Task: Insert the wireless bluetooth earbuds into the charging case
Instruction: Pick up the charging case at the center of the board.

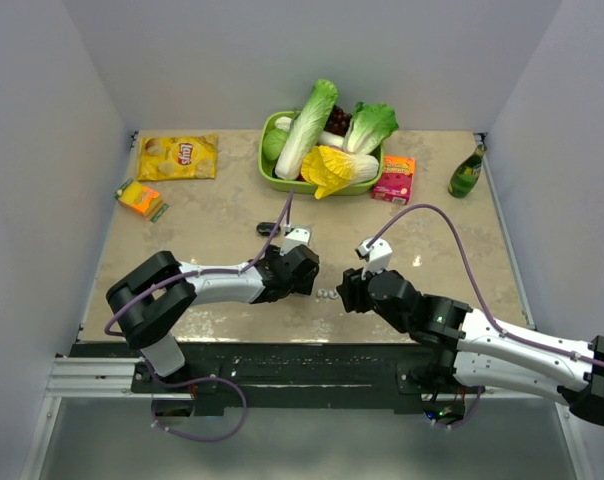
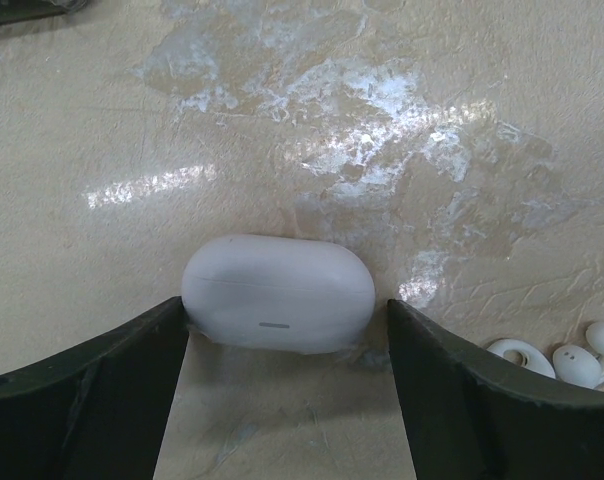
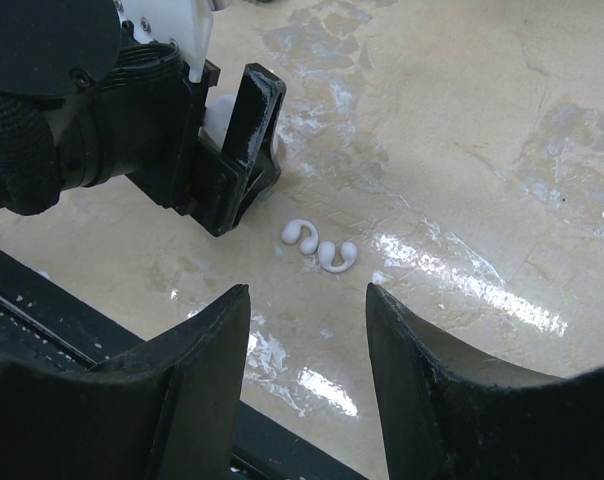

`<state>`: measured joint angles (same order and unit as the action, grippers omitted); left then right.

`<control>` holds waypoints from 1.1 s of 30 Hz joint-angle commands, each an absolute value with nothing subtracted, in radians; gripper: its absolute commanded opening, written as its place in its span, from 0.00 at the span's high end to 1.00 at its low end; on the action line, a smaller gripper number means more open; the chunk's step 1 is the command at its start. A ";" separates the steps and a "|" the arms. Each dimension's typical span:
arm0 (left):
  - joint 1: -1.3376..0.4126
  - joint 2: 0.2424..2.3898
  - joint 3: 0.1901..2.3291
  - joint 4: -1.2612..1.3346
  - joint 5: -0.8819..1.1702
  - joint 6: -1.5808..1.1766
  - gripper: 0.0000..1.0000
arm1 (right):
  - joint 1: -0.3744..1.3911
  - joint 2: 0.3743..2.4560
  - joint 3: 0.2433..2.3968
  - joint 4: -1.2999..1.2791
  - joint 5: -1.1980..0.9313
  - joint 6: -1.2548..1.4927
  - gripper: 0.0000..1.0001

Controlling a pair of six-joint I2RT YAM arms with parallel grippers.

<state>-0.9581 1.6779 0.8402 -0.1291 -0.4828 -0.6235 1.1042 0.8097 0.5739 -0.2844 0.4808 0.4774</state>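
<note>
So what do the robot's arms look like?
The left arm and right arm are white tubes with chunky black joints. A purple cable loops off each. The left gripper and right gripper have black curved fingers, topped by white boxes.

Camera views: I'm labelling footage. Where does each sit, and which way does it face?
Top: above, behind the bases, looking down on the table; left arm and right arm show.
Left wrist: low, facing the case; left fingers flank it.
Right wrist: angled down at the earbuds; right fingers and the left gripper show.
Shared: both wrist views show the earbuds.
</note>
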 commanded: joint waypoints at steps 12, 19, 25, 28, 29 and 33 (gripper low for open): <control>-0.960 1.724 0.833 -0.212 -0.440 -0.502 0.13 | 1.103 0.813 0.611 -0.276 0.522 0.474 0.47; -0.957 1.715 0.812 -0.183 -0.397 -0.483 0.25 | 1.104 0.811 0.612 -0.281 0.522 0.472 0.46; -0.945 1.700 0.782 -0.143 -0.362 -0.486 0.62 | 1.104 0.810 0.617 -0.284 0.518 0.476 0.46; -0.945 1.642 0.758 -0.089 -0.379 -0.479 0.93 | 1.104 0.808 0.638 -0.291 0.515 0.479 0.47; -0.945 1.617 0.755 -0.053 -0.400 -0.460 1.00 | 1.103 0.801 0.650 -0.294 0.515 0.480 0.47; -0.953 1.366 0.694 0.153 -0.428 -0.387 1.00 | 1.104 0.778 0.725 -0.295 0.502 0.479 0.46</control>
<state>-0.9493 1.5879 0.7467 -0.0326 -0.4179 -0.4744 1.1042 0.8108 0.6220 -0.3126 0.4831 0.4778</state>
